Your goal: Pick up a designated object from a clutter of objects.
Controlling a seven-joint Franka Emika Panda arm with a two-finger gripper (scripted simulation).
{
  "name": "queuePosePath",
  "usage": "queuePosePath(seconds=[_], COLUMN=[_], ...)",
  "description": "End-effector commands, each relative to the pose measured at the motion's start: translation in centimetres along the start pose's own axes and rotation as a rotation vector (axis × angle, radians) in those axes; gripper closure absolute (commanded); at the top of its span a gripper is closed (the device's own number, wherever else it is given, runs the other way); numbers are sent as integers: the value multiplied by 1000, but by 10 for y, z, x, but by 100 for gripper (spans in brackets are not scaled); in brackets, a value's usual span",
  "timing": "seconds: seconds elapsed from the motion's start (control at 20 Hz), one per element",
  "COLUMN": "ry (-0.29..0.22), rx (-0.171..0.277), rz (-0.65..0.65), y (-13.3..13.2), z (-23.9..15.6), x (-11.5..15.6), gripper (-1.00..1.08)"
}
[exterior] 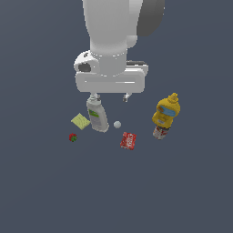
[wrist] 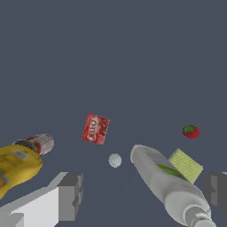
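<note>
The designated object is a tiny pale ball [exterior: 117, 124] [wrist: 115, 160] lying on the dark floor amid the clutter of objects. Beside it lies a white bottle with a green label [exterior: 97, 116] [wrist: 168, 186]. My gripper [exterior: 110, 97] [wrist: 144, 195] hangs above and behind the ball, open, with nothing held. In the wrist view the white bottle lies between the two fingers and the ball sits just beyond them. In the exterior view one fingertip [exterior: 94, 96] is right by the bottle's cap; I cannot tell whether they touch.
A red packet [exterior: 128, 140] [wrist: 95, 129] lies near the ball. A yellow mustard bottle [exterior: 166, 113] [wrist: 15, 166] leans over a red-and-white can [exterior: 159, 132] [wrist: 37, 143]. A yellow-green flat square [exterior: 80, 121] [wrist: 185, 165] and a red strawberry [exterior: 73, 137] [wrist: 190, 131] lie beyond the white bottle.
</note>
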State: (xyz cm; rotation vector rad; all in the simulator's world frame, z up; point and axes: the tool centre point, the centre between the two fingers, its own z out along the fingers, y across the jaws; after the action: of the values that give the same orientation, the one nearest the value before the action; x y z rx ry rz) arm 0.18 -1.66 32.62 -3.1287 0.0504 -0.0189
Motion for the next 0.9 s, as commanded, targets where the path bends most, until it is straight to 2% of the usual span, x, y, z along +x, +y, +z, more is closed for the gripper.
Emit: queuePosePath(seconds=[0.0, 0.4, 0.85], ry=[0, 38, 37], rx=[0, -15, -14], rz=[0, -2, 13], y=[0, 9, 8], z=[0, -11, 0], x=[0, 2, 2], gripper=[-92, -92, -92])
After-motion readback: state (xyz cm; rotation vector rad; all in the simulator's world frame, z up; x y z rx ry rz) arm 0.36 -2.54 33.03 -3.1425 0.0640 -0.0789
